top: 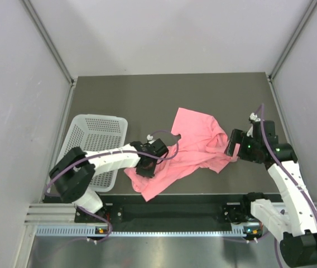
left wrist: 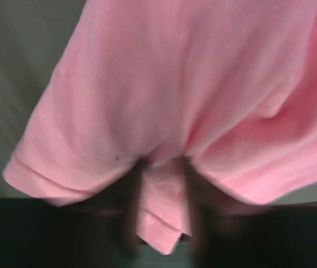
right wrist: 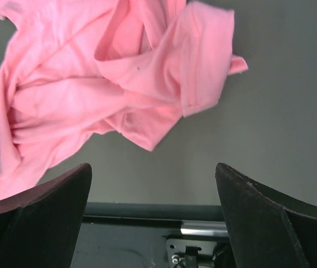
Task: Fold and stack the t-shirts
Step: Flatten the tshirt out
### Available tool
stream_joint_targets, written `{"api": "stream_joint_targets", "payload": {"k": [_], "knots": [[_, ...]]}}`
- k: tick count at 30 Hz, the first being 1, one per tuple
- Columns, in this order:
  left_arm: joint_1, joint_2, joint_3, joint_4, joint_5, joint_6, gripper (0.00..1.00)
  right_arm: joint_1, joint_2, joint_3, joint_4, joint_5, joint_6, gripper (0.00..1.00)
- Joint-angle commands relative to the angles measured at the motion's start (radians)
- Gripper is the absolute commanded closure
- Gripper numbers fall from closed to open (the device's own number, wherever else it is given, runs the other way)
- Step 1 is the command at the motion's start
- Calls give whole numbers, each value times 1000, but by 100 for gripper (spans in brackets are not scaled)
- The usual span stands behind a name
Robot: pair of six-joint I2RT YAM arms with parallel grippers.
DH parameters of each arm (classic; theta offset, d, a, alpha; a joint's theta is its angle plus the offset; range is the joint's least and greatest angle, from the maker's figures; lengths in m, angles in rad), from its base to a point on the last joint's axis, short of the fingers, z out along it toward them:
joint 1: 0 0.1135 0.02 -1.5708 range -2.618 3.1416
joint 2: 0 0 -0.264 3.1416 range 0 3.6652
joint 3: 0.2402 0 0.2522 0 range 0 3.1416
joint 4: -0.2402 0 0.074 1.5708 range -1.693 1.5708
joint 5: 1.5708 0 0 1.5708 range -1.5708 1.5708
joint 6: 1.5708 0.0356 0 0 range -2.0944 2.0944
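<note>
- We count one t-shirt: a plain salmon-pink short-sleeved t-shirt [top: 189,151] of thin soft fabric. It lies crumpled and unfolded, not stacked on anything.
- It sits around the middle of the dark grey table [top: 125,106], from near the basket to right of centre. One tail of cloth reaches down to the near edge.
- In the right wrist view the salmon-pink t-shirt [right wrist: 91,84] shows a hemmed sleeve turned over on top of the bunched body, with bare table beside it.
- In the left wrist view the shirt [left wrist: 175,100] fills nearly the whole picture, with a hemmed edge hanging at the lower left.
- We see two grippers. The left gripper [top: 146,166] is at the shirt's near-left part. From its own camera the left gripper [left wrist: 163,215] has its two dark fingers close together, with a fold of pink cloth pinched between them.
- The right gripper [top: 232,148] is at the shirt's right edge. From its own camera the right gripper [right wrist: 153,212] is spread wide with nothing between the fingers, and most of the shirt lies beyond them. We cannot tell whether the cloth at the picture's left margin touches a finger.
- We count one white perforated plastic basket [top: 94,145], rectangular, by the left edge of the table. It is apart from the shirt, and the left arm reaches across its near-right corner.
</note>
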Motion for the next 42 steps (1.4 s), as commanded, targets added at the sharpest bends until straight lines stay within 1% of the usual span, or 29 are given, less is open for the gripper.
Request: {"api": "stream_joint_targets", "payload": {"k": [1, 2, 3, 5, 8, 11, 12, 13, 14, 15, 16, 17, 18, 20, 21, 23, 24, 25, 27, 28, 30, 32, 33, 34, 36, 38, 39, 41, 42], "knots": [[1, 50, 69, 23, -67, 13, 78, -4, -35, -33, -53, -2, -4, 8], [3, 63, 94, 6, -117, 19, 92, -4, -38, -36, -53, 0, -3, 9], [5, 67, 147, -23, -142, 29, 100, -2, -39, -40, -51, 0, 6, 9], [12, 72, 201, -41, -220, 61, 100, -2, -23, -34, -44, -5, 14, 9], [64, 99, 321, -51, -276, 124, 100, -2, 28, -22, -30, -23, 14, 10], [168, 167, 455, -66, -296, 179, 100, -4, 92, 7, -14, -20, 9, 10], [201, 191, 494, -74, -279, 193, 99, -4, 111, 18, -10, -20, 2, 10], [259, 216, 569, -109, -267, 205, 86, -4, 128, 38, 2, -19, -3, 10], [280, 271, 607, -133, -259, 208, 68, -4, 163, 45, 9, -12, -7, 10], [293, 294, 644, -158, -260, 211, 42, -2, 181, 55, 12, -5, -14, 10], [298, 311, 698, -190, -270, 216, 34, -4, 201, 73, 16, 6, -18, 10], [295, 313, 703, -209, -271, 219, 30, -2, 235, 81, 19, 12, -21, 10], [293, 301, 677, -207, -247, 219, 24, -4, 250, 93, 22, 15, -26, 10], [284, 224, 631, -201, -216, 201, 23, -4, 289, 98, 32, 20, -31, 10], [279, 192, 572, -200, -199, 185, 23, -4, 303, 96, 36, 24, -32, 10], [247, 89, 504, -192, -129, 141, 28, -4, 330, 90, 53, 38, -34, 10], [230, 52, 434, -187, -109, 119, 30, -5, 339, 78, 62, 43, -34, 11], [192, -15, 395, -178, -52, 75, 34, -5, 349, 70, 73, 46, -35, 12], [157, -70, 312, -128, 5, 30, 39, -5, 376, 47, 111, 50, -34, 15], [123, -113, 240, -117, 22, -15, 41, -4, 390, 41, 124, 60, -29, 16], [104, -140, 159, -80, 36, -51, 41, -4, 433, 35, 162, 60, -27, 19], [103, -146, 135, -72, 36, -68, 39, -5, 485, 35, 185, 95, -24, 21], [101, -137, 132, -72, 31, -66, 34, -4, 505, 39, 191, 109, -18, 27], [101, -129, 143, -74, 30, -53, 32, -5, 525, 45, 200, 122, -20, 29], [103, -89, 164, -84, 26, -39, 31, -7, 574, 67, 205, 188, -18, 33], [103, -62, 195, -92, 23, -28, 31, -15, 606, 90, 228, 240, -26, 43], [101, -57, 201, -89, 20, -27, 32, -19, 620, 126, 236, 254, -29, 62], [103, -48, 209, -81, 20, -28, 33, -33, 678, 180, 246, 267, -32, 90], [101, -42, 207, -80, 22, -33, 34, -36, 704, 247, 248, 271, -29, 100]]}}
